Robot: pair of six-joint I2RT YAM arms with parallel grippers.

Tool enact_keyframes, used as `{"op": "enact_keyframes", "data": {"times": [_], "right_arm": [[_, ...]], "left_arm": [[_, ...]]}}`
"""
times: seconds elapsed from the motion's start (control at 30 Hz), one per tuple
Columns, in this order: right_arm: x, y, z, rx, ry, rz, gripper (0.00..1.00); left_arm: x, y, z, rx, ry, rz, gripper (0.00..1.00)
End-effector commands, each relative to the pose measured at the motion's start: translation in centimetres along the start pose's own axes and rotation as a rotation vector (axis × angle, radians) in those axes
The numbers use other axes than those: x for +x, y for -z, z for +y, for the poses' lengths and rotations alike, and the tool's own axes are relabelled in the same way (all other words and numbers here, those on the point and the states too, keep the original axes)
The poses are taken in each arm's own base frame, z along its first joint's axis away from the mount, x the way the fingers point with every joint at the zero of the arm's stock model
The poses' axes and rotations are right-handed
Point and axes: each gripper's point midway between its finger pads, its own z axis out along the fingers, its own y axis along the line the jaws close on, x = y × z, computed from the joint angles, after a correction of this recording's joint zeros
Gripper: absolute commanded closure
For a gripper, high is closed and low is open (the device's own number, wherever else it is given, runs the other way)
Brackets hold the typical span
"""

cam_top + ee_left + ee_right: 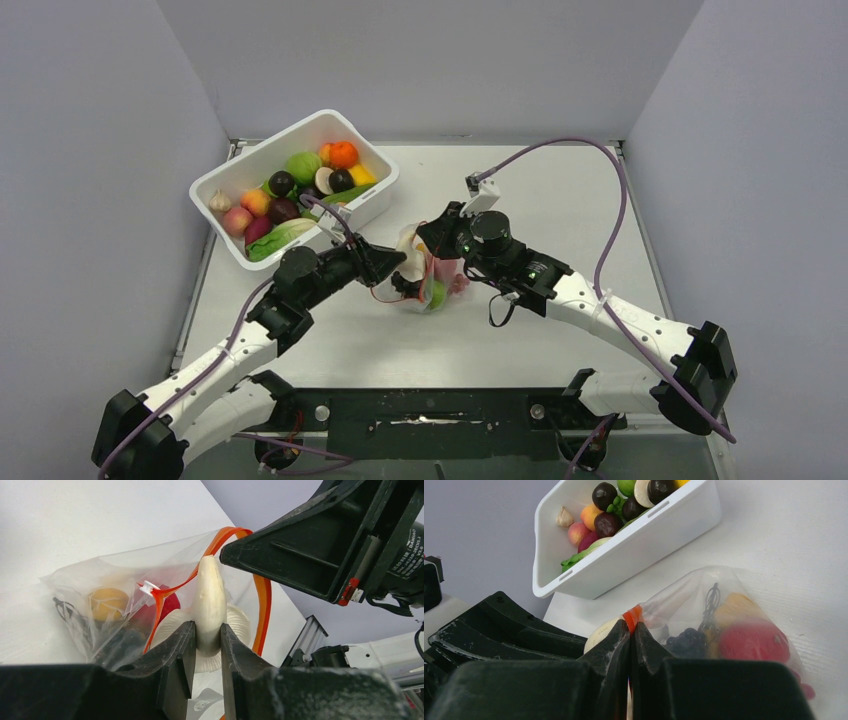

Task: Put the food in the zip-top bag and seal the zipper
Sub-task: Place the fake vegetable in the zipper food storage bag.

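The clear zip-top bag [436, 290] lies at the table's middle, mouth raised, holding a red food [751, 641], a yellow one [107, 602] and dark grapes [689, 639]. My right gripper [630, 625] is shut on the bag's red-orange zipper [632, 614] and holds the mouth edge up; it shows in the top view [432, 240]. My left gripper [207, 630] is shut on the stem of a white mushroom [210, 592], held at the open mouth between the two zipper strips [262, 605]. In the top view my left gripper [398, 262] meets the bag from the left.
A white bin [370, 205] at the back left holds several toy fruits and vegetables, also seen in the right wrist view [634, 545]. Grey walls enclose the table on three sides. The two arms' heads are close together over the bag.
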Motion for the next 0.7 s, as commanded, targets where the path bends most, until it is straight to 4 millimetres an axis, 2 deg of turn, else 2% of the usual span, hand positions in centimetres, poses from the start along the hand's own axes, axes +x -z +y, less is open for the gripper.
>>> {"op": "enact_keyframes", "data": {"times": [0.0,0.13,0.33,0.43,0.67], "right_arm": [[-4.6,1.4,4.1,-0.138,-0.026,-0.126,1.00],[-4.3,1.4,4.0,-0.137,-0.019,-0.114,1.00],[-3.9,1.6,3.8,-0.142,0.022,-0.098,1.00],[-3.7,2.1,3.9,-0.161,0.073,-0.091,1.00],[-3.5,4.2,3.6,-0.199,0.238,-0.073,1.00]], "left_arm": [[-1.8,-0.4,-1.5,0.078,-0.102,-0.091,0.77],[-1.5,-0.4,-1.8,0.091,-0.135,-0.079,0.72],[-1.2,0.3,-2.6,0.136,-0.200,-0.079,0.49],[-1.6,1.1,-3.3,0.171,-0.255,-0.099,0.46],[-1.3,3.9,-5.8,0.314,-0.548,-0.085,0.46]]}}
